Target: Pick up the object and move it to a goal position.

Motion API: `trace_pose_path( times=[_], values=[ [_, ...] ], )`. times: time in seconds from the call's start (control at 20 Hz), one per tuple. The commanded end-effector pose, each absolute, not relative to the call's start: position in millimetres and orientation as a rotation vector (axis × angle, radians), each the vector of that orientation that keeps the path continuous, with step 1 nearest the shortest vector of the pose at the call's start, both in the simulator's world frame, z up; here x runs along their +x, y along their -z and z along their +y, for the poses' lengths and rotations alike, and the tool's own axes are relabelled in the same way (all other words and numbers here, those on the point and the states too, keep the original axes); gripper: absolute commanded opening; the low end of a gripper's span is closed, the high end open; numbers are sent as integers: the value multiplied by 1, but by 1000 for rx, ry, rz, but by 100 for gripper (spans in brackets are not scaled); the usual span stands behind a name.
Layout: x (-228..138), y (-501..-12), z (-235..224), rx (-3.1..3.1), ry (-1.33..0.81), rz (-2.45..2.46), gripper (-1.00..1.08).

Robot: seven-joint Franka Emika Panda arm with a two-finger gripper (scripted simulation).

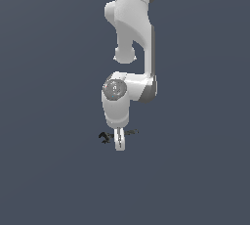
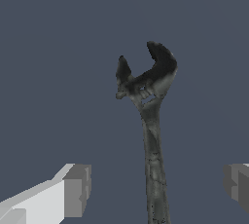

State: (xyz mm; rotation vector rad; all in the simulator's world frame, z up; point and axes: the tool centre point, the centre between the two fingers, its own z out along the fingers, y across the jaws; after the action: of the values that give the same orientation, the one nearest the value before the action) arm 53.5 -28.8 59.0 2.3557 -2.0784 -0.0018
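Note:
The object is a slim dark grey-black wrench with a hooked open jaw at one end, lying flat on the dark floor. In the exterior view the object shows as a tiny dark shape, its hooked end poking out to the exterior view's left of the fingers. My gripper hangs straight down over its handle, fingertips at floor level. In the wrist view the gripper is open, its two grey pads well apart on either side of the handle, touching nothing.
Only the plain dark grey-blue floor surrounds the wrench. The white arm rises from the gripper to the top of the exterior view.

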Motion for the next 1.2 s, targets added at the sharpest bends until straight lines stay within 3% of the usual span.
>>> trace_pose_path(
  times=[0.0, 1.0, 1.05, 1.15],
  values=[
    [54, -58, -29, 2340, 0, -2096, 100],
    [54, -7, -29, 2337, 1, -2100, 100],
    [54, -7, -29, 2337, 1, -2100, -100],
    [54, -7, -29, 2337, 1, -2100, -100]
  ],
)
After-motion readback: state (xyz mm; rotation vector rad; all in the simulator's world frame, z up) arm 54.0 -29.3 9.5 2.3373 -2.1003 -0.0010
